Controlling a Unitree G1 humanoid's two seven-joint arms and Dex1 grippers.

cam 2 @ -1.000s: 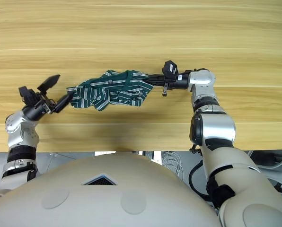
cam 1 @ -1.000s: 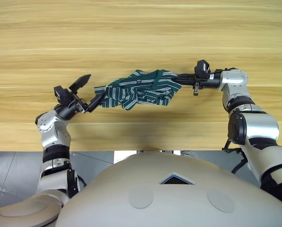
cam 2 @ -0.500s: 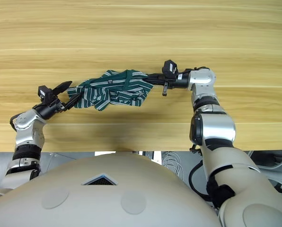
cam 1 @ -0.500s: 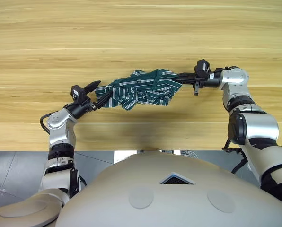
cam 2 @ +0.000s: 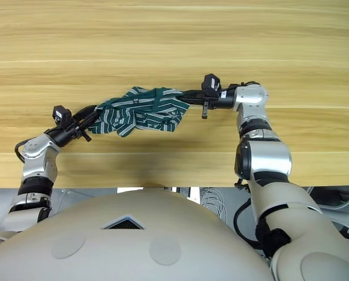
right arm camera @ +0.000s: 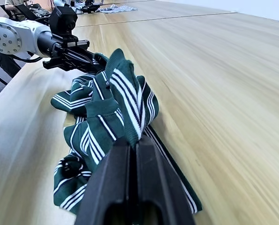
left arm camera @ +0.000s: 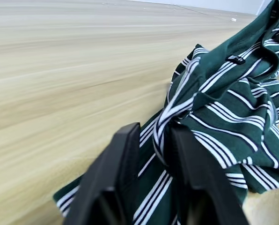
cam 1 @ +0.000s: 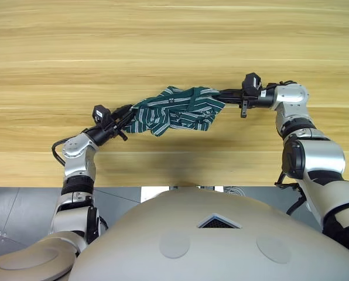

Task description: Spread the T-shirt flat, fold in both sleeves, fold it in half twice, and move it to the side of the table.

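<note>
The green T-shirt (cam 1: 177, 111) with white stripes lies crumpled in a bunch between my two grippers, on the wooden table (cam 1: 174, 35). My left gripper (cam 1: 126, 112) is at the shirt's left end, and the left wrist view shows its black fingers (left arm camera: 125, 154) closed around a gathered fold of striped cloth (left arm camera: 214, 93). At the shirt's right end my right gripper (cam 1: 221, 93) is shut, pinching a raised ridge of the fabric (right arm camera: 125, 98) between its fingers (right arm camera: 118, 168). The lower folds rest on the tabletop.
Bare wood stretches far beyond the shirt and to both sides. The table's front edge (cam 1: 163, 186) runs close below my arms, with grey floor (cam 1: 22, 216) under it. Another striped cloth (right arm camera: 109, 8) lies on a distant table.
My left gripper, wide open a second ago, has moved right onto the shirt's left end and closed on it. The right gripper has kept still, holding its end.
</note>
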